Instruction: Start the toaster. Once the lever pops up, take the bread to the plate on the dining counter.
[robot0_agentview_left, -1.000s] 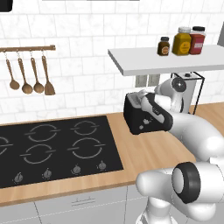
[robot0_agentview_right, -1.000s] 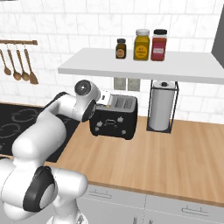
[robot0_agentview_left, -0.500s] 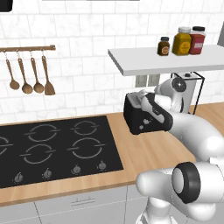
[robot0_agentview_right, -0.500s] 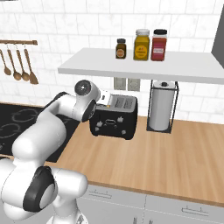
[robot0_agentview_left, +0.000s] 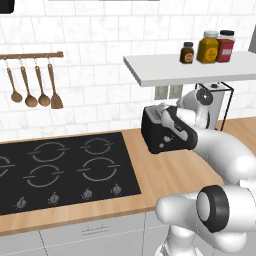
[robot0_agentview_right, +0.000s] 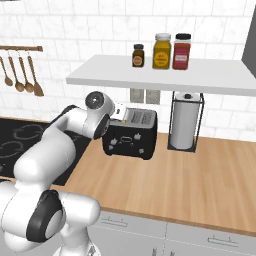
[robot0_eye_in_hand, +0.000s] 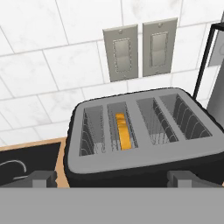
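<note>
Hand (robot0_eye_in_hand: 111, 178), fingers spread wide, hovers above toaster (robot0_eye_in_hand: 144, 131) holding bread (robot0_eye_in_hand: 124, 130).

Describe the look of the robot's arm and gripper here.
The arm is glossy white, built of rounded tubular links with dark grey to black bands at the joints. The gripper ends in two small, blocky dark grey fingertips. No cables are visible.

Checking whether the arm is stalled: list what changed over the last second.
Nothing has visibly changed. The arm stays bent over the toaster, the pincer still hangs just in front of its slots, and the bread still sits down in the second slot from the left in the hand view.
</note>
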